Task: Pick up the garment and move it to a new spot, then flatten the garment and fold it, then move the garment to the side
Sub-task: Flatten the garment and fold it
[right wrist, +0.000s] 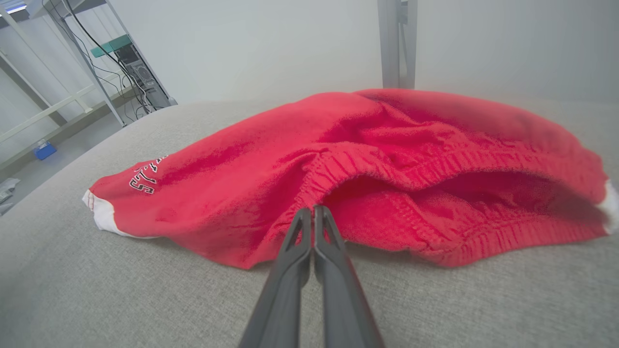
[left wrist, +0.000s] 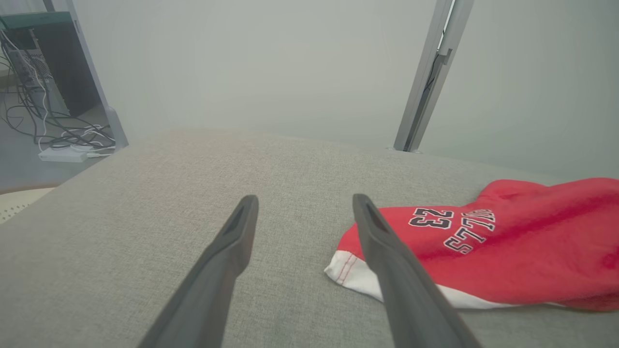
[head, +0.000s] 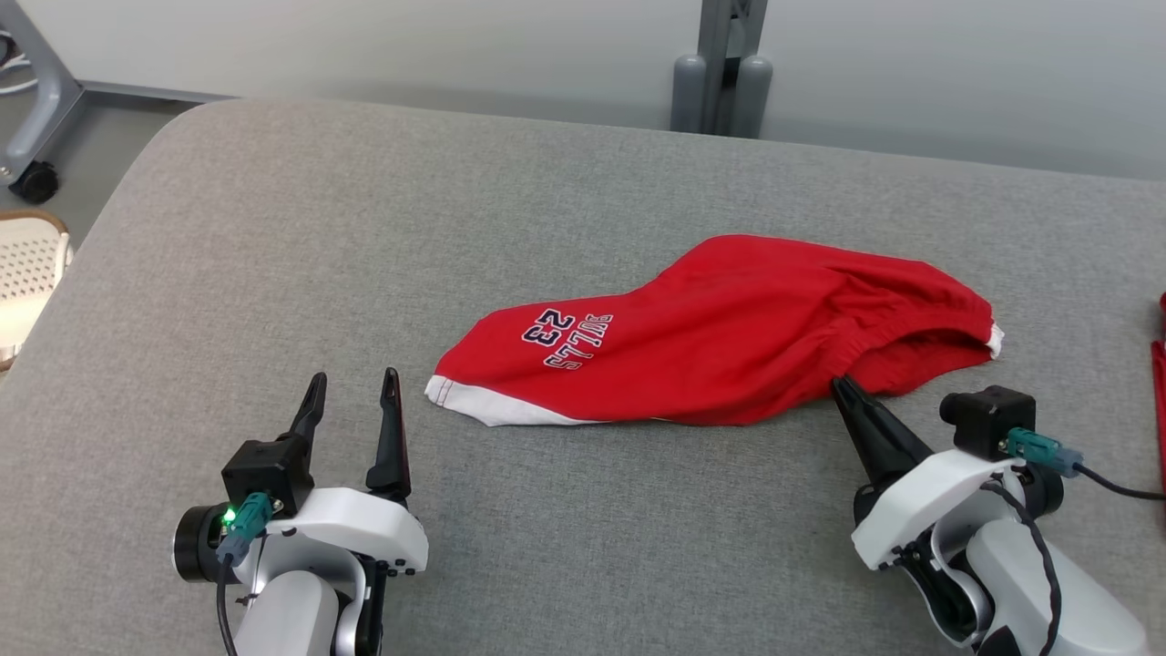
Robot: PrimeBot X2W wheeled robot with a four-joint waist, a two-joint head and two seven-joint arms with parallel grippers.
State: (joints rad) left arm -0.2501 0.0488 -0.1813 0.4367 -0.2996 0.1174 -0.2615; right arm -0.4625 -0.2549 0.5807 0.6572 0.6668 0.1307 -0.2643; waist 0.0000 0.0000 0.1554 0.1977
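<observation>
1. The grey cloth-covered bench (head: 273,273) carries the red shorts (head: 729,337), which lie crumpled right of its middle.
2. The shorts look light, soft and floppy; they will likely sag and bunch when lifted.
3. Right end effector (head: 840,383): clenched on the shorts' near edge, pinching the elastic waistband (right wrist: 435,166), the firmest place to hold.
4. Left end effector (head: 354,375): released, just beside the shorts' white hem (head: 492,405), not touching.
</observation>
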